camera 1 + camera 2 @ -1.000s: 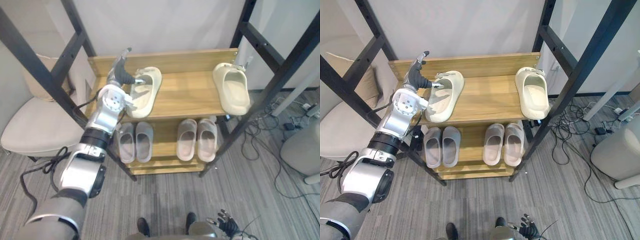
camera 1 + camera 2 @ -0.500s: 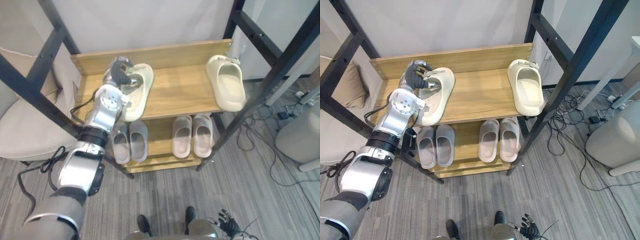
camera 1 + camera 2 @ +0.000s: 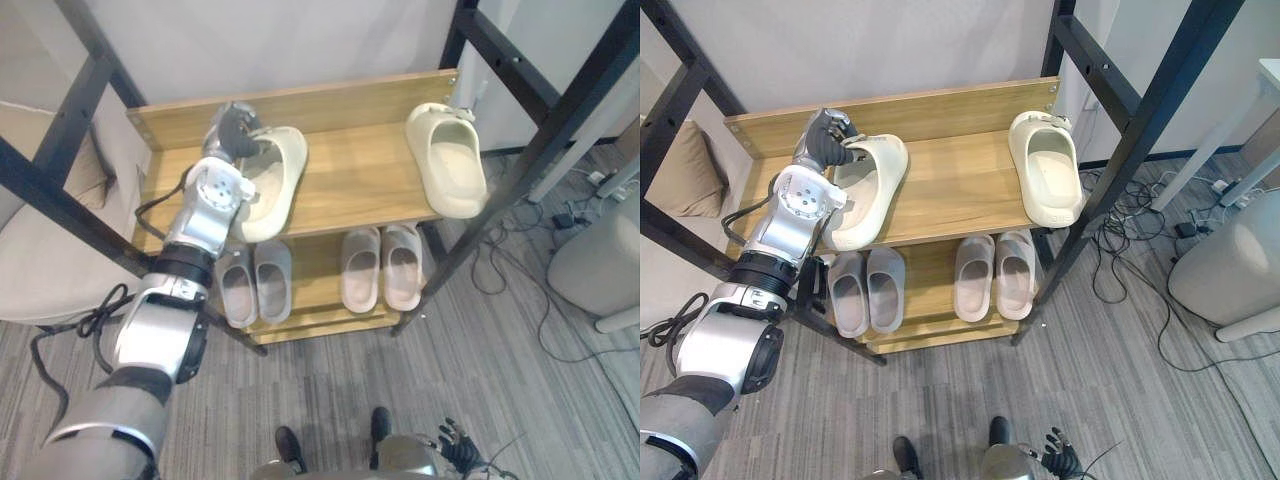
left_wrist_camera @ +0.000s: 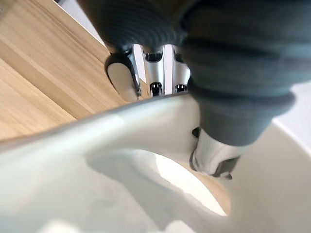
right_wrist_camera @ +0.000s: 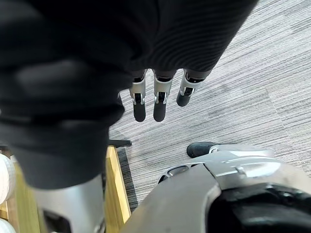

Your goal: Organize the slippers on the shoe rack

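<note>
I'm watching my left hand (image 3: 230,137) reaching onto the top shelf of the wooden shoe rack (image 3: 350,185), at its left end. It is gripping the left cream slipper (image 3: 270,195) by the strap: in the left wrist view the fingers (image 4: 123,77) are curling over the band and the thumb (image 4: 213,156) is pressing in from underneath. That slipper is lying slightly slanted on the shelf, its heel toward me at the front edge. The other cream slipper (image 3: 447,160) is sitting well apart at the right end of the same shelf. Below, a grey pair (image 3: 255,285) and a pinkish-beige pair (image 3: 382,268) are lined up side by side. My right hand (image 3: 455,446) is hanging low over the carpet, fingers (image 5: 154,101) loose and straight, holding nothing.
</note>
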Robot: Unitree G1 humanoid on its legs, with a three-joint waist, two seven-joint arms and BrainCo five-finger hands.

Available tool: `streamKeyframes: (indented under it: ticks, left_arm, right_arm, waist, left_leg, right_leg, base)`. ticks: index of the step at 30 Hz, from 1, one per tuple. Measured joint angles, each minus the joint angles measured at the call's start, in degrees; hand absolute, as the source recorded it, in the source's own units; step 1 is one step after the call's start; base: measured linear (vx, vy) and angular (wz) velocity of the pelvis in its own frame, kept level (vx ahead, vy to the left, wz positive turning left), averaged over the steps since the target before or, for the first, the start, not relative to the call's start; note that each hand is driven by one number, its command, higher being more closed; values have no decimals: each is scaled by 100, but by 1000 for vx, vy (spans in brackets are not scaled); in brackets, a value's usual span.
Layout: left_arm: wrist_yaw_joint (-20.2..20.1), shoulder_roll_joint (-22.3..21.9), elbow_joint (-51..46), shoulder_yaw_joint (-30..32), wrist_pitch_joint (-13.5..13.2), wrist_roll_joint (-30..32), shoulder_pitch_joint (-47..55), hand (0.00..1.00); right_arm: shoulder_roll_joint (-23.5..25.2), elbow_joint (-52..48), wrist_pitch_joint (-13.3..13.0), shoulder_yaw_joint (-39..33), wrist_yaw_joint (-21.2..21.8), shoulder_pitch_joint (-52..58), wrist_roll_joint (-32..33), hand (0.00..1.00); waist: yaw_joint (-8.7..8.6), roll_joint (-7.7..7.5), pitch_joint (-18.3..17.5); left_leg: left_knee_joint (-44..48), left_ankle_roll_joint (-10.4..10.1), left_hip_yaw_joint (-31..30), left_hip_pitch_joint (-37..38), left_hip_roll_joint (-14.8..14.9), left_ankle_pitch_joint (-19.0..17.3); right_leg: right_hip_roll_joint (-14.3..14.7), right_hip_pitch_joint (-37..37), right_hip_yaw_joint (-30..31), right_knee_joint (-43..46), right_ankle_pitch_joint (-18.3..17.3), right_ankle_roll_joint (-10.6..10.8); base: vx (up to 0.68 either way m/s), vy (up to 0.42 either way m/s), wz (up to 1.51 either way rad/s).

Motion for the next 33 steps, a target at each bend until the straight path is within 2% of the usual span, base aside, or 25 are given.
streamKeyframes:
  ticks: [8, 16, 25, 26, 33]
  left_arm:
    - [0, -42, 222, -213, 0, -10, -212, 100]
    - [15, -526, 222, -279, -5, -120, -560, 100]
    - [122, -729, 229, -279, -5, -298, -843, 100]
    - [127, -736, 230, -279, -5, -316, -883, 0]
    - [346, -749, 363, -192, -4, -335, -1194, 0]
  right_arm:
    - [-14, -57, 0, -33, 32, 16, 11, 0]
    - [-16, -229, -8, -50, 34, 88, 98, 0]
    - [12, -482, -49, -67, 31, 171, 203, 0]
    - [14, -497, -55, -67, 31, 184, 212, 0]
    - [46, -892, -66, -61, 15, 402, 213, 0]
  waist:
    - [-45, 53, 41]
    - [-143, 111, 96]
    - [-256, 142, 233]
    - [-255, 142, 238]
    - [-235, 155, 275]
  left_leg:
    - [-1, 3, 127, 47, -10, -2]
    - [0, 11, 223, -48, -12, -4]
    - [1, 41, 486, -23, 5, -61]
    - [1, 41, 515, -32, 9, -63]
    - [1, 38, 726, -73, 19, -94]
  right_leg:
    - [-20, -53, 146, 52, 0, 1]
    - [-27, -265, 286, 166, 8, 10]
    - [-16, -455, 600, 258, 20, 19]
    - [-15, -481, 627, 272, 21, 18]
    - [-17, -671, 784, 367, 22, 22]
  base:
    - [-44, 5, -8]
    - [-18, -1, -7]
    - [-28, -5, -17]
    - [-39, -11, -19]
    - [-12, -5, -13]
